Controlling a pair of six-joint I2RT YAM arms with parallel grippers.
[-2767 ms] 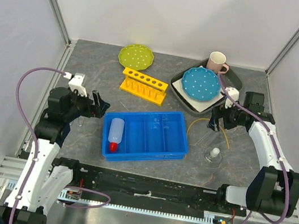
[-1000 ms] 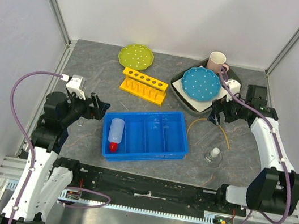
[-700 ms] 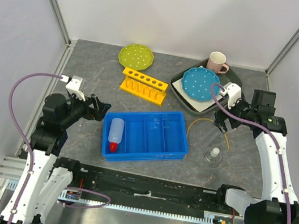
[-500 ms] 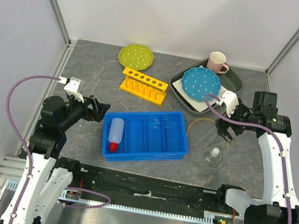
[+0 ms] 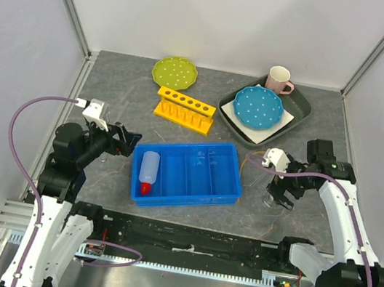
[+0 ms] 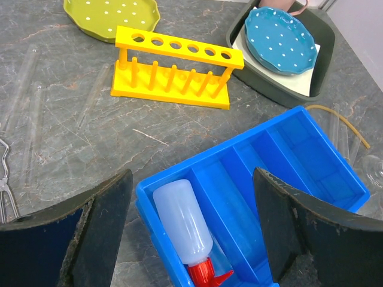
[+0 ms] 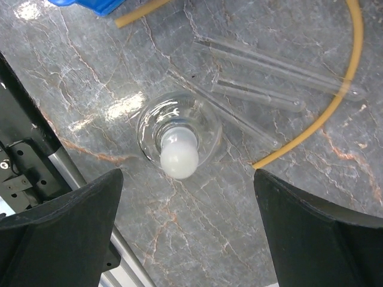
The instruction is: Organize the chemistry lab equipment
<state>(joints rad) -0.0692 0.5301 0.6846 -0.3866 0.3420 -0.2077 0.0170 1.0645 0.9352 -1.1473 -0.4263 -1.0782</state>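
A white squeeze bottle with a red nozzle [image 5: 148,169] [image 6: 182,222] lies in the left compartment of the blue bin [image 5: 210,169] [image 6: 311,167]. My left gripper [image 5: 127,140] [image 6: 192,179] hovers open just left of the bin, holding nothing. The clear flask with a white stopper [image 7: 178,140] stands on the table right of the bin. My right gripper [image 5: 281,194] [image 7: 188,185] hangs open right above the flask, not touching it. Tan tubing [image 7: 335,101] [image 6: 344,116] curves beside the flask. Thin metal tongs [image 6: 6,179] lie at the left edge.
A yellow test tube rack [image 5: 185,109] stands behind the bin. A green plate [image 5: 174,72] lies at the back. The dark tray [image 5: 303,105] holds a blue plate [image 5: 258,107], with a pink mug [image 5: 279,78] behind. Clear glass tubes [image 7: 257,89] lie near the flask.
My right arm swung from beside the dark tray toward the front and now hangs over the flask. The left arm has barely moved. Both grippers stayed open.
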